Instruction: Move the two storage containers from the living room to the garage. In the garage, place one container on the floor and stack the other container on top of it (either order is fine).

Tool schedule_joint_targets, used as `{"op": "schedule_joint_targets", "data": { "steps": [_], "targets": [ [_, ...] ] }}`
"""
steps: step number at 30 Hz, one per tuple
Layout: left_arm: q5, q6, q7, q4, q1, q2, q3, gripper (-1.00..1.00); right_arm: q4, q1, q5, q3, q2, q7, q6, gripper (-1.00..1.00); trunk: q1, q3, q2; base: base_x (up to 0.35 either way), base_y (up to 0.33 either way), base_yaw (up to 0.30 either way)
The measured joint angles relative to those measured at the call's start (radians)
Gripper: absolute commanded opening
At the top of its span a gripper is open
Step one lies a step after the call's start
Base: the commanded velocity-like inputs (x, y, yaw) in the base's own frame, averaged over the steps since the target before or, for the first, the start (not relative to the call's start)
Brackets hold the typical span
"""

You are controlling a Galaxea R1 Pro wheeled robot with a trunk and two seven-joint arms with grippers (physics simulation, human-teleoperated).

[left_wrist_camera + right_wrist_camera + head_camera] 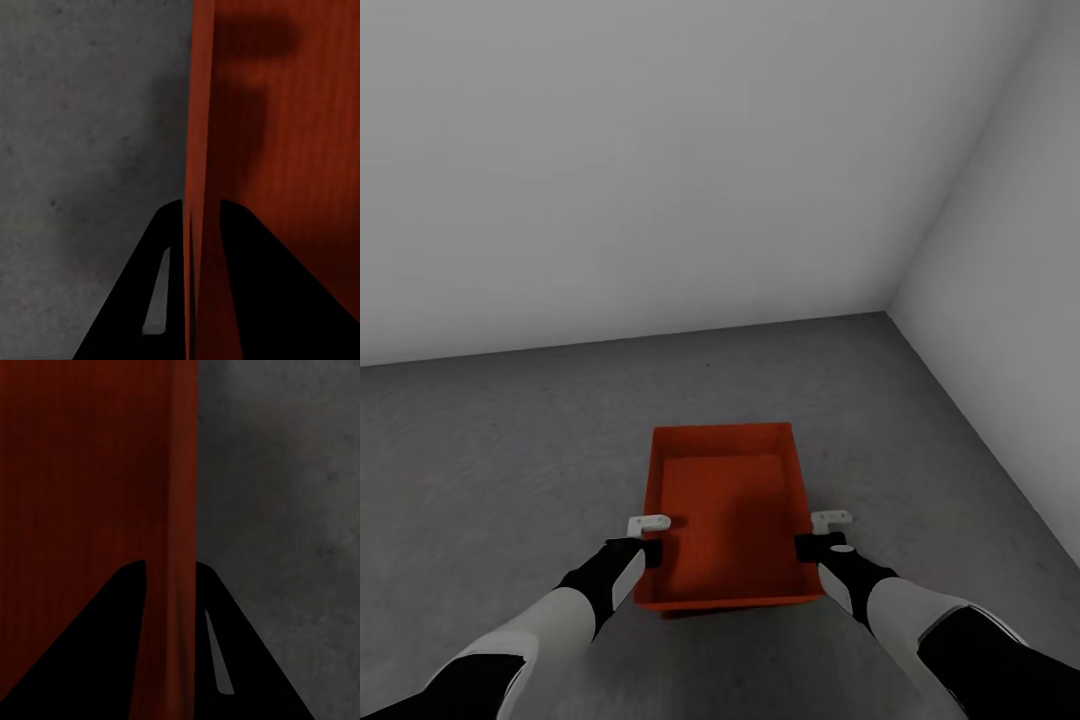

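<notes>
Garage corner, grey floor (510,450): left pincer (650,538) and right pincer (826,533) each clamp side wall of storage container (725,500), held low near wall. Set-down pending; second container already underneath, stacking under way.

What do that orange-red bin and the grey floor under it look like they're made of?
The storage container looks like matte moulded plastic: thin straight walls, one even orange-red colour, faint fine ribbing inside, though a render leaves that open. The floor looks like rough bare concrete: dark grey, speckled and blotchy, with no shine.
</notes>
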Motion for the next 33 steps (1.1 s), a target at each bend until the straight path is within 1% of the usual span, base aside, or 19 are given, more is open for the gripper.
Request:
{"op": "schedule_joint_targets", "data": {
  "steps": [7,8,9,10,29,33],
  "targets": [
    [0.001,0.001,0.002,0.000,-0.001,-0.001,0.000,-1.00,-0.003,0.000,0.001,0.000,-0.002,0.001,0.003,-1.00,0.000,0.000,0.000,0.000,0.000,0.000],
    [0.001,0.001,0.002,0.000,-0.001,-0.001,0.000,-1.00,-0.003,0.000,0.001,0.000,-0.002,0.001,0.003,1.00,0.000,0.000,0.000,0.000,0.000,0.000],
    [-0.007,0.000,0.009,-0.003,-0.001,0.001,-0.014,1.00,0.016,0.000,-0.006,-0.020,-0.002,0.002,0.002,1.00,0.000,0.000,0.000,0.000,0.000,0.000],
    [-0.030,0.003,0.018,-0.003,-0.001,0.002,-0.008,1.00,0.018,0.000,-0.007,-0.021,-0.002,-0.001,0.001,1.00,0.000,0.000,0.000,0.000,0.000,0.000],
    [-0.026,0.002,0.010,-0.005,0.000,0.007,-0.008,1.00,0.018,0.000,-0.007,-0.022,-0.002,-0.007,0.000,1.00,0.000,0.000,0.000,0.000,0.000,0.000],
    [-0.029,0.001,0.010,-0.005,0.000,0.005,-0.009,1.00,0.018,0.000,-0.007,-0.022,-0.002,-0.007,0.000,1.00,0.000,0.000,0.000,0.000,0.000,0.000]
  ]
}}
